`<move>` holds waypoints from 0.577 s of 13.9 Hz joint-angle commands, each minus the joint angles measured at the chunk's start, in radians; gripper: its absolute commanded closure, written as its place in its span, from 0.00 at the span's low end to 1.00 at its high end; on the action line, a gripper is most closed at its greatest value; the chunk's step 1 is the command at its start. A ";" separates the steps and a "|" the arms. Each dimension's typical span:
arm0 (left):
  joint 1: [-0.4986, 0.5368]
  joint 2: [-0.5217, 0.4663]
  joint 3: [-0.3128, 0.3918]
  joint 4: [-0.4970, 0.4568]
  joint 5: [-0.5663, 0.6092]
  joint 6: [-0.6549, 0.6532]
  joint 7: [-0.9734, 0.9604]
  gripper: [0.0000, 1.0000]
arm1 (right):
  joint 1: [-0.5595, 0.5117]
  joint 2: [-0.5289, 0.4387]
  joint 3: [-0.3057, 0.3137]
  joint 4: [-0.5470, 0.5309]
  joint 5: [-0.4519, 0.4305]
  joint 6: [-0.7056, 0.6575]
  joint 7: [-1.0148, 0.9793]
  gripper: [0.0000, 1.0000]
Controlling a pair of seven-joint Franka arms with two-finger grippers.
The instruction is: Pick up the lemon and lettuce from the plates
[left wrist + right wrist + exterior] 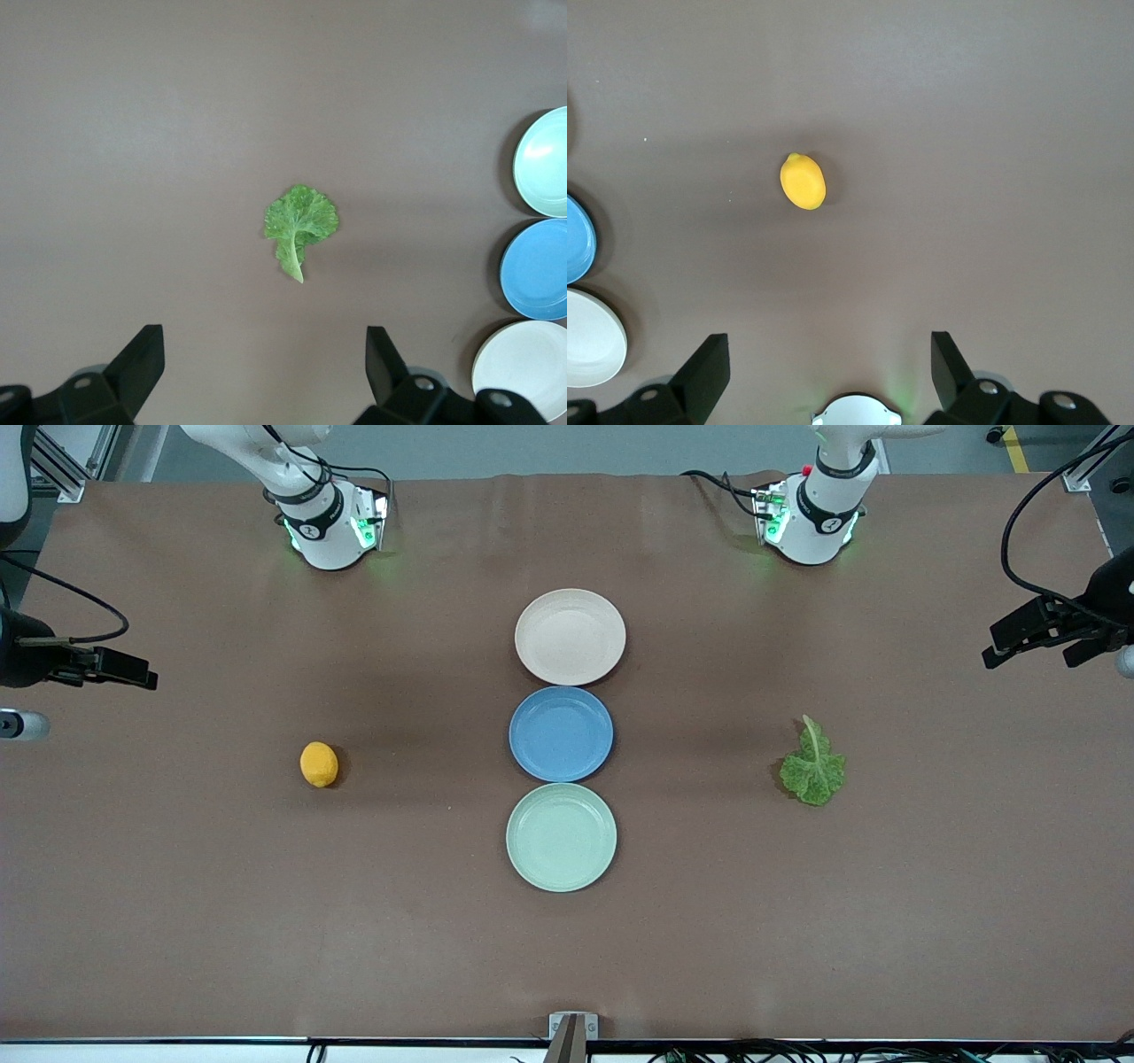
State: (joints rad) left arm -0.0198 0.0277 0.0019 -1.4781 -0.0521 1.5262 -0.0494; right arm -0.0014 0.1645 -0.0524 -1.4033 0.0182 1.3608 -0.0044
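All three plates bare, lemon and lettuce lying on the table

The lemon (319,764) sits toward the right arm's end, the lettuce (813,764) toward the left arm's, both well apart from the beige plate (570,637) and mint plate (561,837) (blue plate (561,733) between them). Left pincer (266,376) and right pincer (830,376) hang spread wide over the table's ends, likely parked clear. The front view cuts off both arms' wrists.

Lemon (319,764) and lettuce (813,766) lie on table (177,868), flanking plates (561,837).
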 commanded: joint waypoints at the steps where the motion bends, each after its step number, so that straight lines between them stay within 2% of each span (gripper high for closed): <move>1: 0.006 0.003 -0.008 0.018 0.015 -0.018 0.006 0.00 | -0.002 -0.083 -0.006 -0.088 -0.001 0.038 -0.020 0.00; 4: 0.006 0.003 -0.008 0.016 0.017 -0.018 0.005 0.00 | -0.002 -0.175 -0.006 -0.190 -0.001 0.093 -0.020 0.00; 8: 0.006 0.003 -0.008 0.016 0.017 -0.018 0.005 0.00 | -0.005 -0.210 -0.006 -0.200 -0.003 0.096 -0.020 0.00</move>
State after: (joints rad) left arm -0.0198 0.0277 0.0019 -1.4781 -0.0521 1.5260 -0.0494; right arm -0.0019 0.0047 -0.0585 -1.5479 0.0182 1.4312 -0.0117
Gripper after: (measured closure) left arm 0.000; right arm 0.000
